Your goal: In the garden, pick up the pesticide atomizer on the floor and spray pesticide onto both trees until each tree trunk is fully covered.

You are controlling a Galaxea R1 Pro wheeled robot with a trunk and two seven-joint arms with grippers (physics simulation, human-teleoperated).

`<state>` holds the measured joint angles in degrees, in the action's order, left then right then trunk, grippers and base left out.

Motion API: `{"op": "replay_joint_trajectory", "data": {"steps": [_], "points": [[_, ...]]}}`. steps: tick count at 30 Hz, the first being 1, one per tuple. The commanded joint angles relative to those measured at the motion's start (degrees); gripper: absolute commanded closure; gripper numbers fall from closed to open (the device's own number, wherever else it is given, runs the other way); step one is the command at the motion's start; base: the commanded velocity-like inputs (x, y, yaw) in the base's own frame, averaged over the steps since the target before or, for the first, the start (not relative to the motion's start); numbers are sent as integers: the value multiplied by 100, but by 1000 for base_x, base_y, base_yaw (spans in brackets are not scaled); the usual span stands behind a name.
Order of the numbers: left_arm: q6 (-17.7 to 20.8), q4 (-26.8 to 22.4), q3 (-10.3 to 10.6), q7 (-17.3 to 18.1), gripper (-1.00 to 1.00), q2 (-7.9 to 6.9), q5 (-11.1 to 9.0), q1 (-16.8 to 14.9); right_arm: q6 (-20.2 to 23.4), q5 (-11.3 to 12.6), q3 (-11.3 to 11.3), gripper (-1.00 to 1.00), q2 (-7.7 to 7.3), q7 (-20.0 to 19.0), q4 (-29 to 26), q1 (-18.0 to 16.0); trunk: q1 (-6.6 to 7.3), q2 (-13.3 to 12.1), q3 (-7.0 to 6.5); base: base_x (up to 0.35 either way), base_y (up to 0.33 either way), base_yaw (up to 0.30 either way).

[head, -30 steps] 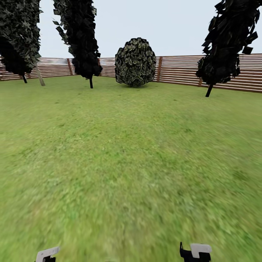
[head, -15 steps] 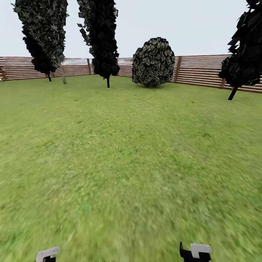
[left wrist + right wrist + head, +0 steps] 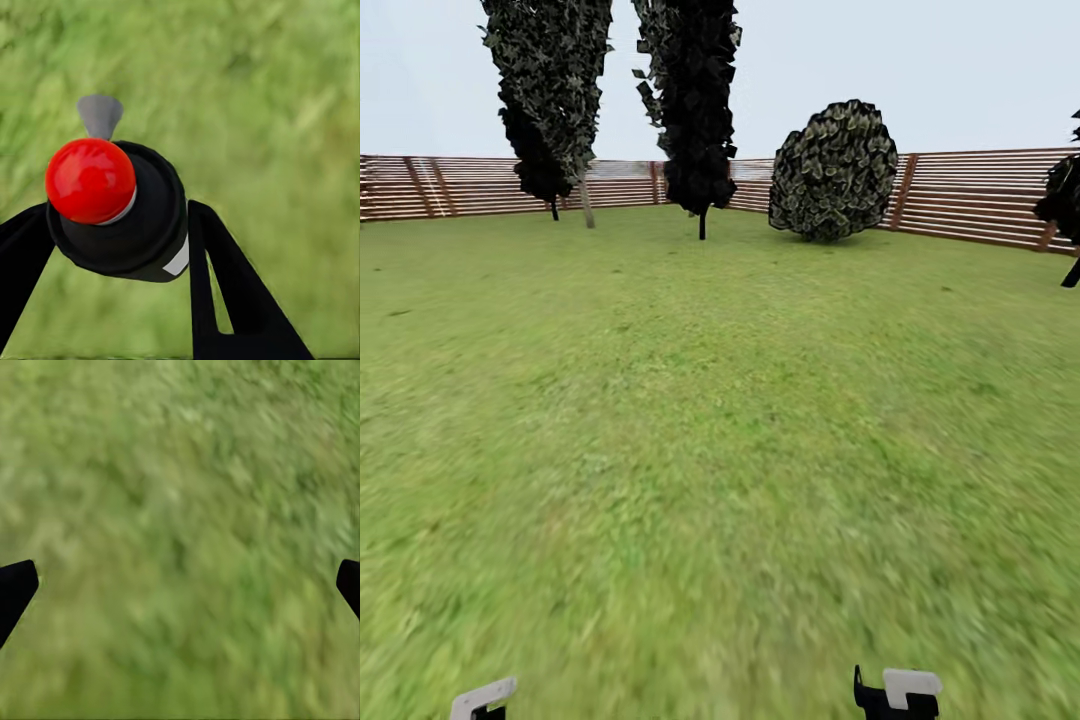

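Observation:
My left gripper point(image 3: 120, 251) is shut on the pesticide atomizer point(image 3: 142, 225), a dark rounded bottle with a red round cap, a pale label patch and a grey nozzle, held over blurred grass. The black fingers point(image 3: 225, 292) flank its body on both sides. In the right wrist view, my right gripper point(image 3: 180, 592) is open with nothing but lawn between its fingertips point(image 3: 15, 589). Both wrists peek in at the bottom edge of the head view, the left point(image 3: 480, 698) and the right point(image 3: 897, 692). The garden lawn point(image 3: 720, 420) stretches ahead. The task's two trees and their trunks are out of view.
Two dark narrow columnar trees point(image 3: 550, 100) point(image 3: 695, 100) and a round bush point(image 3: 835, 172) stand far ahead by the reddish-brown slat fence point(image 3: 450, 186). Another dark tree point(image 3: 1065, 200) is cut off at the right edge. Open grass lies between me and them.
The whole head view has swung to the left, so trees, bush and fence sit further right in the picture. Both wrists keep their places at the bottom edge.

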<state>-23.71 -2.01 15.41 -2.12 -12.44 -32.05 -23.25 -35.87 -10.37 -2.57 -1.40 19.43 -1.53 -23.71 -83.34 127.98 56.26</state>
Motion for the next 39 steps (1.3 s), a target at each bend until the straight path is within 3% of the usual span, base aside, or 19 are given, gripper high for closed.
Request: {"op": "replay_joint_trajectory", "data": {"steps": [1, 39], "points": [[-11, 0, 49, -19, 100, 3, -24, -4, -8, -61, -25, -100, 0, 35, 3, -2, 1, 2, 5, 0, 0, 283], [7, 8, 50, -51, 100, 51, -53, -4, -8, -66, -24, -100, 0, 35, 3, -2, 1, 2, 5, 11, 6, 283]]}}
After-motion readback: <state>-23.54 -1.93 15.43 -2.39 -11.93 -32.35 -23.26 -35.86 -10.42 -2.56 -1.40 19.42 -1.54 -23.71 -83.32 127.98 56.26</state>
